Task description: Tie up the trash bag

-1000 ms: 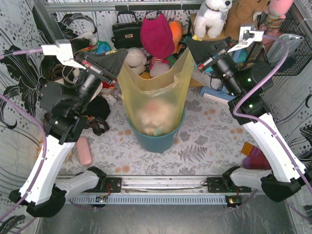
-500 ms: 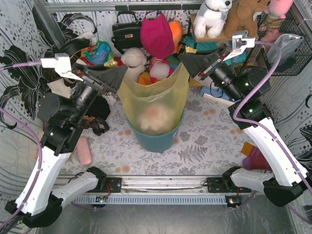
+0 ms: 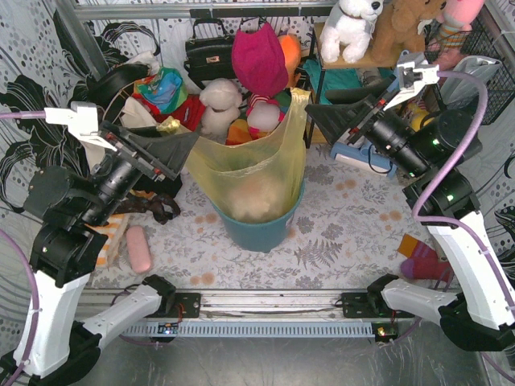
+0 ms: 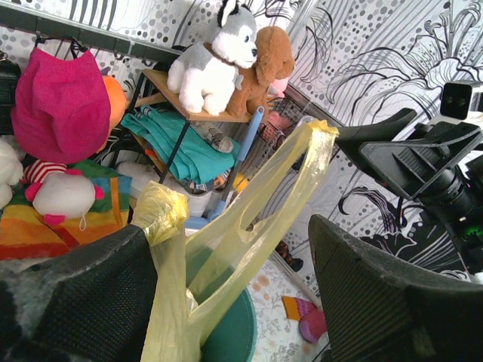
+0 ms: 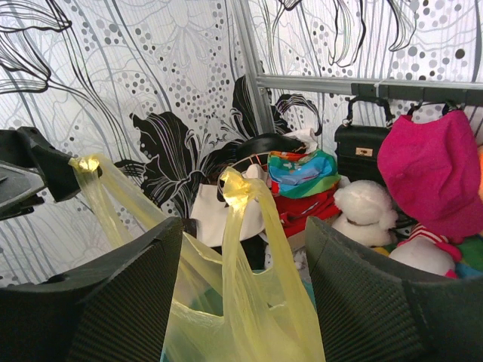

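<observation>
Left gripper [image 4: 226,230], right gripper [image 5: 243,225] opened; trash bag [image 3: 253,173] slumped.

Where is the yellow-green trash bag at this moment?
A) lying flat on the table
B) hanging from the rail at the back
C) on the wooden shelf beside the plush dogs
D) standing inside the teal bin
D: the trash bag stands with its lower part inside the teal bin, and its two handles rise above the rim.

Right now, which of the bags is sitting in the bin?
The translucent yellow trash bag, standing in the teal bin; the black handbag hangs from the rail behind.
</observation>
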You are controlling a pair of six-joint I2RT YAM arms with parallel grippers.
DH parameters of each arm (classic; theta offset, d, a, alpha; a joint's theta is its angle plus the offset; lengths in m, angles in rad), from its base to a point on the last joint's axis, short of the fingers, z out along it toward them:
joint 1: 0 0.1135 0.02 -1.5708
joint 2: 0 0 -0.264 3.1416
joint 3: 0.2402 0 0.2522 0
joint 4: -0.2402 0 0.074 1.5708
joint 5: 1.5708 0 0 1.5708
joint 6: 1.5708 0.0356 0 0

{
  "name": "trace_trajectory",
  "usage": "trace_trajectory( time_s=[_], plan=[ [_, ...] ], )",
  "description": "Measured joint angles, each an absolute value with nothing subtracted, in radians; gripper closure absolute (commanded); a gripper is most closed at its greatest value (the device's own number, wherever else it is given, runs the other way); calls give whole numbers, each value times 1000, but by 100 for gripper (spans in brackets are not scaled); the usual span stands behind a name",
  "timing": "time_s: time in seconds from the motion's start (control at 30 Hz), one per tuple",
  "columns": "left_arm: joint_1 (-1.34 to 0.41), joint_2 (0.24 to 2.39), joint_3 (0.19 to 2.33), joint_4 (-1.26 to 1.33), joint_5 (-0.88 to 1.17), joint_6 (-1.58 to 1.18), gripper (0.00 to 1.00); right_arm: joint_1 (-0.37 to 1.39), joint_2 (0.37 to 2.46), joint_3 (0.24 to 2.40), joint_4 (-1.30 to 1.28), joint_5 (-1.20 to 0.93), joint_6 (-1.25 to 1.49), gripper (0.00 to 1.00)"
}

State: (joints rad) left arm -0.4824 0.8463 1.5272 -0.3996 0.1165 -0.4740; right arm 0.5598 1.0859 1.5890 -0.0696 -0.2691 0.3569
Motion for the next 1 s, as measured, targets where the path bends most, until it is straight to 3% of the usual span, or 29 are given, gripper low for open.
trace_trajectory(
  time_s=[0.37,0.8,1.0],
  plan=[
    [-482,841,1684,-624,143,-484,15,560,1076,1668,-173,-262,267,33],
    [-482,977,1715,-863,141,-435,2,560,1082,1668,-196,-262,251,33],
    [-482,1050,1829,-1005,138,-388,1,560,1088,1668,-203,-262,241,32]
  ],
)
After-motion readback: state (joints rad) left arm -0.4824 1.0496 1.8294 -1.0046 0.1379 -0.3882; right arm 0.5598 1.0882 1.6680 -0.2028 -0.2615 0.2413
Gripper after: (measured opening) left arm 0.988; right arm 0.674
